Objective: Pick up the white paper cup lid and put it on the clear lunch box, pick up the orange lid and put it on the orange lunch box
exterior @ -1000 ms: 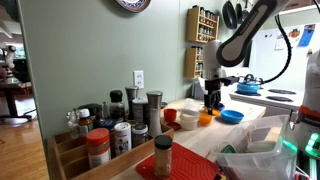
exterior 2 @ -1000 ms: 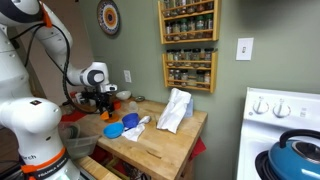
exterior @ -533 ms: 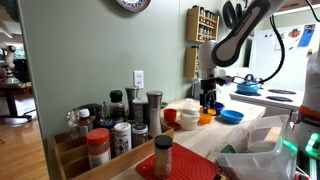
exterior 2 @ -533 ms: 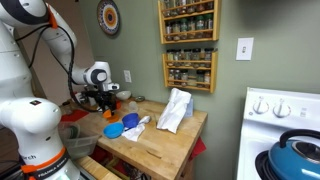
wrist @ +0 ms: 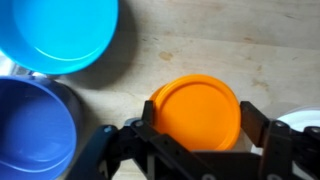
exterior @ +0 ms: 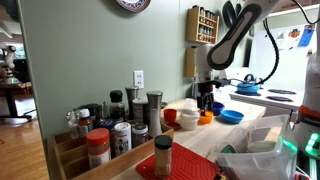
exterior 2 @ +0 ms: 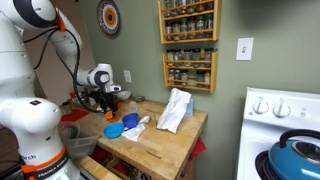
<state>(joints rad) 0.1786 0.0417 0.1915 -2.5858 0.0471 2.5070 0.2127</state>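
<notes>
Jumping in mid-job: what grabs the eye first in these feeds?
In the wrist view, the bright orange lid lies between the fingers of the gripper; whether it is gripped is unclear. A light blue bowl fills the top left corner, and in an exterior view a white bag stands on the wooden table.

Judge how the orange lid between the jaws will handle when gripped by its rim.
The orange lid looks like a thin plastic disc, so it is probably light and somewhat flexible; it may bow under a hard squeeze. Its smooth round rim could slip or pivot between the jaws.
</notes>
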